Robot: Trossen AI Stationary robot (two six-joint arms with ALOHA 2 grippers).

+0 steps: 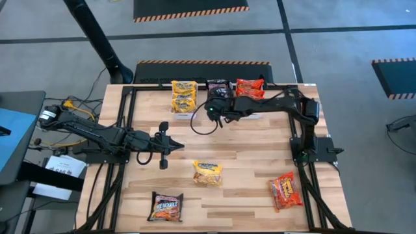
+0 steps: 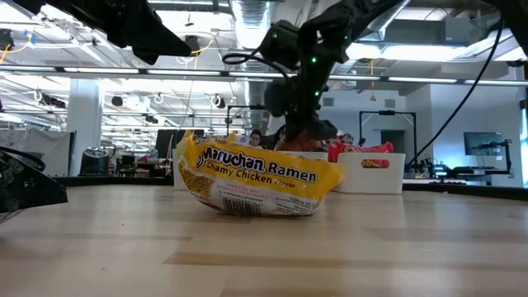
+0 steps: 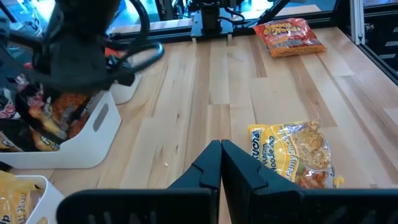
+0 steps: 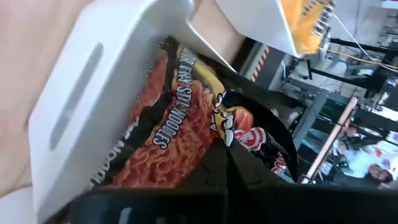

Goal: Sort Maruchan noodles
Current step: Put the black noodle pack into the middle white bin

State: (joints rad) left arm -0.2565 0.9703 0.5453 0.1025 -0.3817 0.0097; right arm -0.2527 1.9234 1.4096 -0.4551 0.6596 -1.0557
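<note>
Lies in the middle of the wooden table (image 2: 99, 247): a crumpled yellow noodle packet (image 2: 257, 183), label facing the camera. Stands behind that packet, to its right: a white bin (image 2: 373, 173) with red packets (image 2: 363, 149) poking over its rim. Hangs above and behind the yellow packet: a dark gripper (image 2: 307, 124), fingers hidden against the clutter.

We're in a big open robotics lab, more workshop hall than office. Overhead run ducts (image 2: 247, 21) and long strip lights (image 2: 429, 51) across a bare ceiling. Past the wooden table (image 2: 264, 247) stand benches, metal frames and a monitor (image 2: 480, 144), with people (image 2: 256, 138) at work. Grey concrete floor (image 1: 338, 58), mats with striped warning edges (image 1: 190, 10).
</note>
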